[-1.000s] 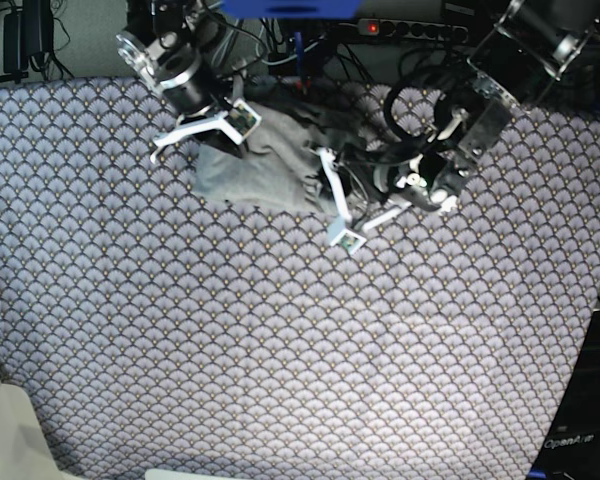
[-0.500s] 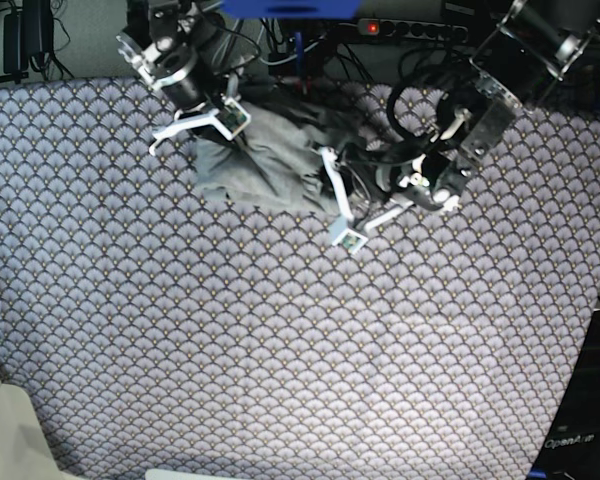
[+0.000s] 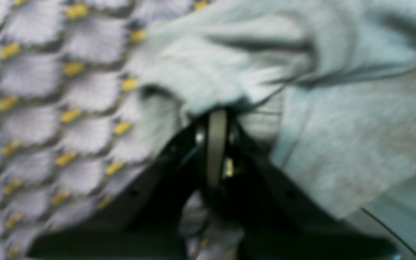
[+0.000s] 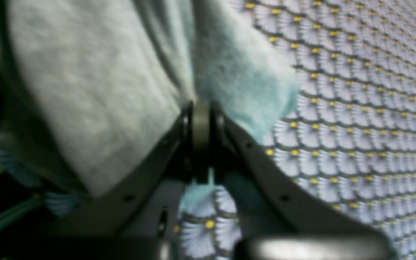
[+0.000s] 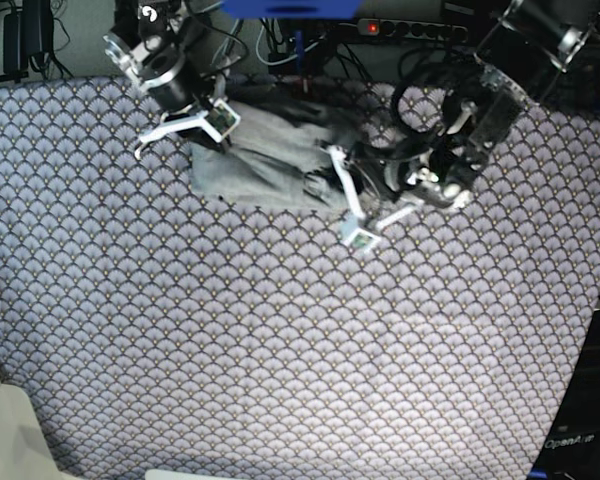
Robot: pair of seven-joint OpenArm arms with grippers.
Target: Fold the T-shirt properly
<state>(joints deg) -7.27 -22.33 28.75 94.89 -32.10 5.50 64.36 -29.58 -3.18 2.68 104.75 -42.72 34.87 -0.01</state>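
Note:
The light grey T-shirt [image 5: 265, 160] lies bunched at the back of the table, stretched between both arms. At its left corner, my right gripper [image 5: 210, 133] is shut on the fabric. The right wrist view shows the fingers [image 4: 200, 137] pressed together with T-shirt [image 4: 96, 90] cloth pinched at their tips. My left gripper [image 5: 327, 182] grips the shirt's right end. Its closed fingers [image 3: 213, 144] in the left wrist view run up under a fold of the T-shirt [image 3: 338, 126].
A purple-grey scallop-patterned cloth [image 5: 280, 330] covers the whole table. Cables and a power strip [image 5: 410, 28] run along the back edge. A pale beige object [image 5: 5, 430] sits at the front left corner.
My right gripper has pulled its corner of the shirt to the left, toward the back. The left gripper has shifted slightly right. The shirt is drawn out longer between them.

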